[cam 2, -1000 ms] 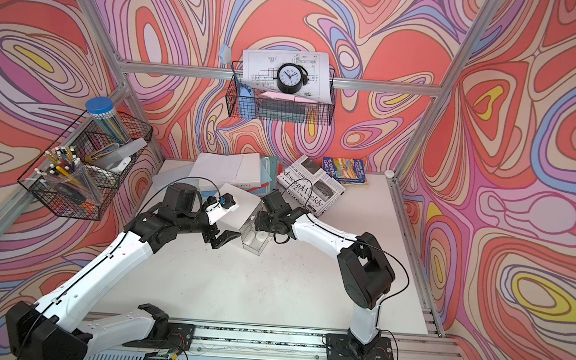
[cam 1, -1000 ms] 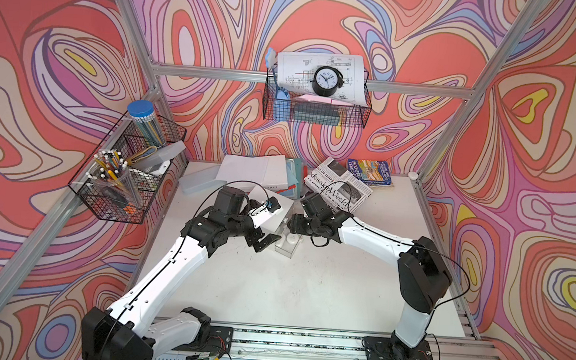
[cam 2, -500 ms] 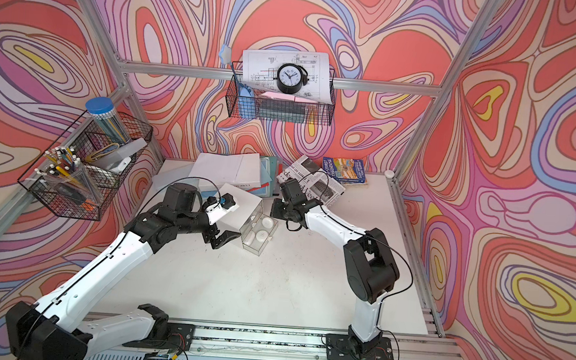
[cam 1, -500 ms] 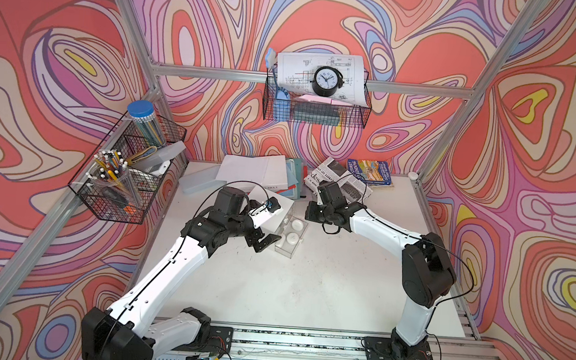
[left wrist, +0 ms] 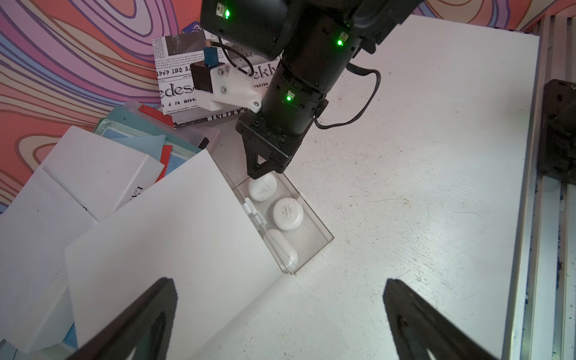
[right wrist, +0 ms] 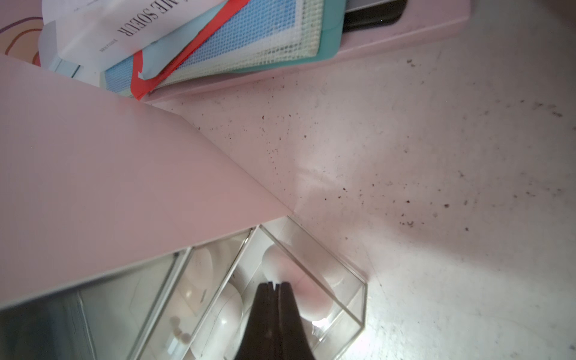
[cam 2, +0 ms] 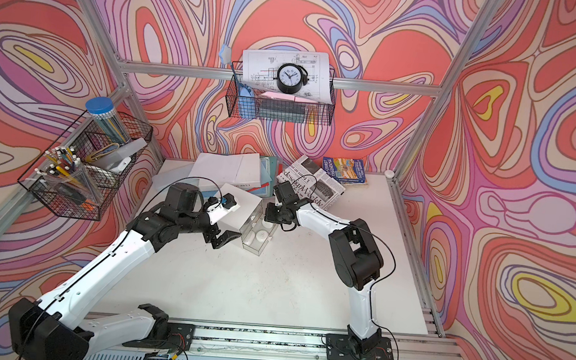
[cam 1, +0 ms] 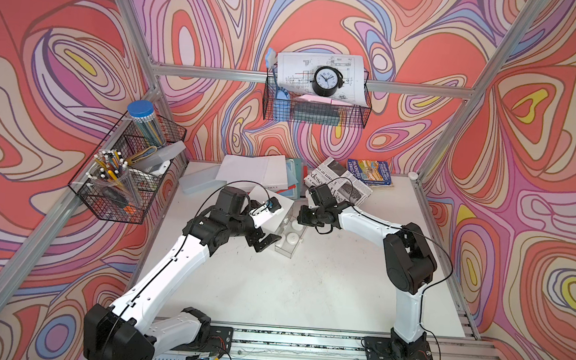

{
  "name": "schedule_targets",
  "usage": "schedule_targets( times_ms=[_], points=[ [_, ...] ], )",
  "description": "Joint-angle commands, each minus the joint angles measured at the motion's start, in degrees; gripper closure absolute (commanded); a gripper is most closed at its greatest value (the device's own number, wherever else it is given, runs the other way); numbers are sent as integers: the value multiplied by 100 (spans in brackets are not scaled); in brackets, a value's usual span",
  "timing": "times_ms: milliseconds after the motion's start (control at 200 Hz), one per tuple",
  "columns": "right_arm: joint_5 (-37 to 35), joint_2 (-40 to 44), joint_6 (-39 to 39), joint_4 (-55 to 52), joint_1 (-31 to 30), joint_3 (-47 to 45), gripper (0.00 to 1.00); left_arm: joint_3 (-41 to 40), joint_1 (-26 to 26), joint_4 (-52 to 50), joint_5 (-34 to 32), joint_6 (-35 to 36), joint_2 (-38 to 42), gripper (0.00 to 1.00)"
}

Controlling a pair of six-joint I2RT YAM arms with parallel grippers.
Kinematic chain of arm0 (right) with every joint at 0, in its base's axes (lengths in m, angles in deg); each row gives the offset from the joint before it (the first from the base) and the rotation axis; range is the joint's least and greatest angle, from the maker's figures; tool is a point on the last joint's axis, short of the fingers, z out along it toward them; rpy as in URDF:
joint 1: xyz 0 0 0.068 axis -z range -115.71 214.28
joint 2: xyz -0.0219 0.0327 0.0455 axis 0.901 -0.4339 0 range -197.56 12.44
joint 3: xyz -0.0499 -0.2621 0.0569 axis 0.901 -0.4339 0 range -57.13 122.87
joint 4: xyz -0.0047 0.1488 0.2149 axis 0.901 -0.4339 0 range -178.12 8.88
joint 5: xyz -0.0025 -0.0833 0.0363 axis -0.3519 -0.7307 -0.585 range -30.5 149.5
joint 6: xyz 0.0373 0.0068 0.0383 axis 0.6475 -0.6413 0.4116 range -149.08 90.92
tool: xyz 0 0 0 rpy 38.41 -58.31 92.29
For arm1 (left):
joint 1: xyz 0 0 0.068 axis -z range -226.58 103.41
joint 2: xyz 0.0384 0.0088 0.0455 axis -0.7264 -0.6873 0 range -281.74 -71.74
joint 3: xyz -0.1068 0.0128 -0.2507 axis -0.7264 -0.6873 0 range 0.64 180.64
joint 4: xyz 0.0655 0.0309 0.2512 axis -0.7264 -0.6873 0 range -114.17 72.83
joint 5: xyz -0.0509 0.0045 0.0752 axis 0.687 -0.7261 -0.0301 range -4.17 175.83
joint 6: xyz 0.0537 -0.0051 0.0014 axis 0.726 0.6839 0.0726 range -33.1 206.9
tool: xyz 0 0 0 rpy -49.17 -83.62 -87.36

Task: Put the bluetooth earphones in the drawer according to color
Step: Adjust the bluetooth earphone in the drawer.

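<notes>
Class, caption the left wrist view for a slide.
Shut right claw at the open clear drawer, which holds three white earphone cases.

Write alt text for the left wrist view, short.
The shut right gripper points down at the pulled-out clear drawer of a white cabinet, its tip by one of three white earphone cases lying inside. The left gripper is open and empty in the foreground; a newspaper lies behind.
</notes>
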Motion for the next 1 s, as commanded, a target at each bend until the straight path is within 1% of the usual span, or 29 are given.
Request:
schedule_targets(
  times_ms=[0,90,195,340,626,846,876,931,956,996],
  points=[
    [92,-158,-81,-33,-7,129,100,132,-30,-131,-11,47,23,2],
    [26,-207,-83,-125,-8,154,100,138,-31,-140,7,54,32,2],
    [-73,-170,-59,2,-8,-1,100,127,-30,-114,7,40,72,2],
    [1,-232,-108,-105,-7,69,100,125,-30,-109,-1,46,53,2],
    [-221,484,-246,567,-13,-453,100,40,-30,86,3,-10,85,2],
    [-329,699,-220,475,-7,-673,100,-96,-30,318,67,-72,-80,2],
    [-336,741,-205,494,-7,-749,94,-102,-30,317,73,-70,-134,2],
    [-353,808,-183,515,-8,-894,74,-84,-32,316,68,-71,-241,2],
    [-370,843,-172,523,-7,-957,68,-76,-35,317,68,-82,-296,2],
    [-397,902,-155,532,-7,-1067,63,-75,-34,350,77,-95,-364,1]
  ],
)
